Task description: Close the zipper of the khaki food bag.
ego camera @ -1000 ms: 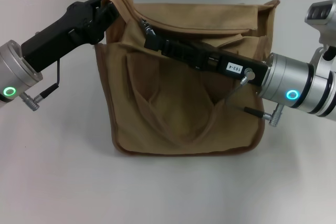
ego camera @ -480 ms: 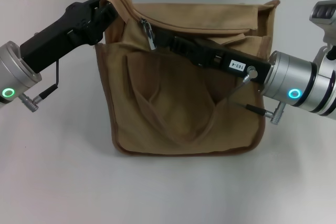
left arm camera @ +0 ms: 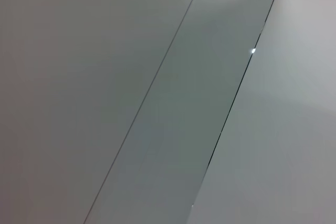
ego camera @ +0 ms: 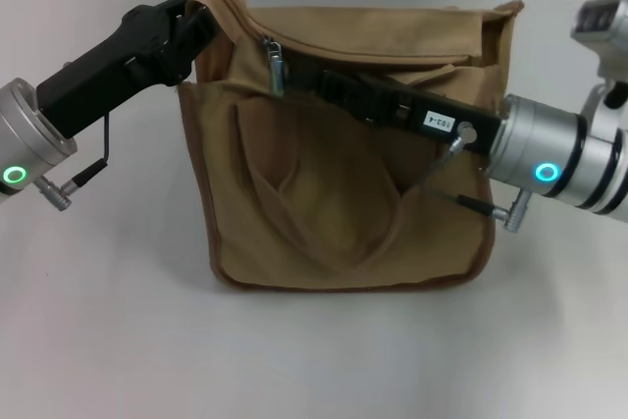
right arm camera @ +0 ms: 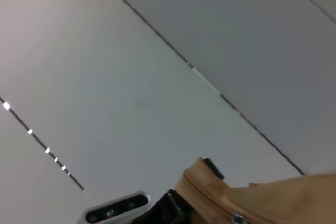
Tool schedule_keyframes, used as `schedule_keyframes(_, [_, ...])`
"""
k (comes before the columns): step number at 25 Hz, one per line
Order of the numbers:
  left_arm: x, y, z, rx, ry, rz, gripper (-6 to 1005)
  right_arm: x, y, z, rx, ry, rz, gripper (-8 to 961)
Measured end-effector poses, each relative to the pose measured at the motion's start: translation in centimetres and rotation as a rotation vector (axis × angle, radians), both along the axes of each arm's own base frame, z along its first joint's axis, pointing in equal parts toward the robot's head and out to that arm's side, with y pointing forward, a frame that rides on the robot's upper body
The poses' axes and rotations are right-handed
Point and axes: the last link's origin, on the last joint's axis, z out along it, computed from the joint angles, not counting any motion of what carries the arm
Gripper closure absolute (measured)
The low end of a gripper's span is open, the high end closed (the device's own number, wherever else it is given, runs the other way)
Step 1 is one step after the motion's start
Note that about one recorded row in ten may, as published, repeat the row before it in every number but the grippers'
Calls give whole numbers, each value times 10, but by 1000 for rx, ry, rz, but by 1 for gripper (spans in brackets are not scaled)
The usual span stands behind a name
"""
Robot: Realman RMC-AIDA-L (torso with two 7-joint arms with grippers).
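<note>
Your left gripper [ego camera: 196, 19] pinched the khaki food bag [ego camera: 343, 193] at its corner — your right gripper [ego camera: 329, 80] sat near the zipper [ego camera: 274, 61], its opening hidden.

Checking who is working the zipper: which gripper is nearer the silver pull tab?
Right. The right gripper reaches across the bag front, its tip just beside the pull tab. The left gripper is farther off, at the bag's top left corner.
</note>
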Motion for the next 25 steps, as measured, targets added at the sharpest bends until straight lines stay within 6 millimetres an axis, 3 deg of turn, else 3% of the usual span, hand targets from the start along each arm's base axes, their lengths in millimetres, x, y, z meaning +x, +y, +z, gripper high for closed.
schedule_keyframes(9, [0, 0, 0, 0, 0, 0, 971, 19, -6, 7, 32, 4, -43, 920])
schedule_keyframes(25, [4, 2, -2, -10, -5, -7, 972, 0, -1, 7, 89, -2, 68, 829])
